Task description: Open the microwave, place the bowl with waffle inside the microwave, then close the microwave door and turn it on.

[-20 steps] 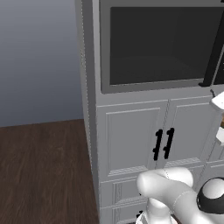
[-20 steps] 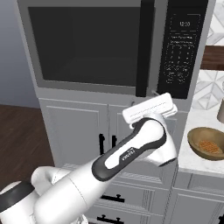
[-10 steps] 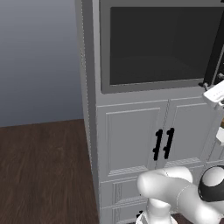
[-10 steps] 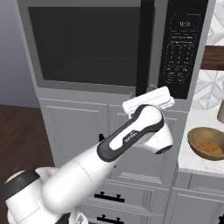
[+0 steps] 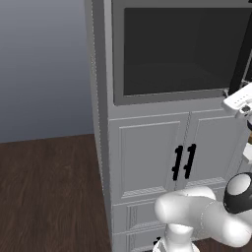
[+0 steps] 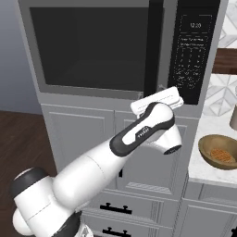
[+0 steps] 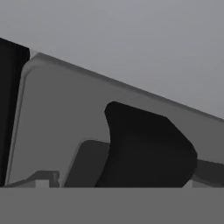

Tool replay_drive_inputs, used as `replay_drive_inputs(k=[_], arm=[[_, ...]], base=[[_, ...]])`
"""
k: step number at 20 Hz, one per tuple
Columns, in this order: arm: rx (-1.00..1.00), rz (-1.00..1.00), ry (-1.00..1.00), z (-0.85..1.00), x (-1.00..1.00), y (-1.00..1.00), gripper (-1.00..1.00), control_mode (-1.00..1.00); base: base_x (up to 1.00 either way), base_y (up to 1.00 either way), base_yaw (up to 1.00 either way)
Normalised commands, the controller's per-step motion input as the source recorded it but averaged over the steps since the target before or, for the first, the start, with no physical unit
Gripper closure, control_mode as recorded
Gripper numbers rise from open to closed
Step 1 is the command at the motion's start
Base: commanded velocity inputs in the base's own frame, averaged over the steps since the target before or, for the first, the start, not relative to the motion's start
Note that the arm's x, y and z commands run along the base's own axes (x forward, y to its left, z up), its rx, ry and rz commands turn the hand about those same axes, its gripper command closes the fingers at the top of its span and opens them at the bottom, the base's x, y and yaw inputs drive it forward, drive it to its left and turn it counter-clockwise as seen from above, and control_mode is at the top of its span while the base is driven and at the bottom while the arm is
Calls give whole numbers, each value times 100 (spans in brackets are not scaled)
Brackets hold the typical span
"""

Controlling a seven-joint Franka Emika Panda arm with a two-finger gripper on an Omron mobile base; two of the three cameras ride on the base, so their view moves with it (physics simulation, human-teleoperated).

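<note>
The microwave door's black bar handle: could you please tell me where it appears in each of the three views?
Left base view: the black bar handle runs down the far right edge, above the white hand.
Right base view: it stands upright right of centre, between the dark glass and the keypad.
Hand view: the rounded black shape at lower centre is probably its lower end.
Shared landmark: the dark glass.

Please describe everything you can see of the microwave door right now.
The microwave door is a wide grey-framed panel of dark tinted glass, shut flush in the grey built-in microwave above grey cupboard doors. A long black vertical bar handle runs along its right edge, beside the black keypad. The gripper sits at the handle's lower end; contact cannot be judged.
</note>
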Motion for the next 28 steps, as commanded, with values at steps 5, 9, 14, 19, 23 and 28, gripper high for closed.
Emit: replay_drive_inputs(k=[5,9,14,19,23,28], arm=[[-1,2,1,0,8,32,100,-100],[-13,19,0,-2,-50,57,100,-100],[-20,44,-6,0,-100,15,100,-100],[-29,43,-4,-5,-100,3,100,-100],[-33,38,0,-24,-100,0,100,-100],[-14,14,-6,-19,-100,-42,-100,-100]], base=[[0,0,0],[0,0,0],[0,0,0],[0,0,0],[0,0,0],[0,0,0]])
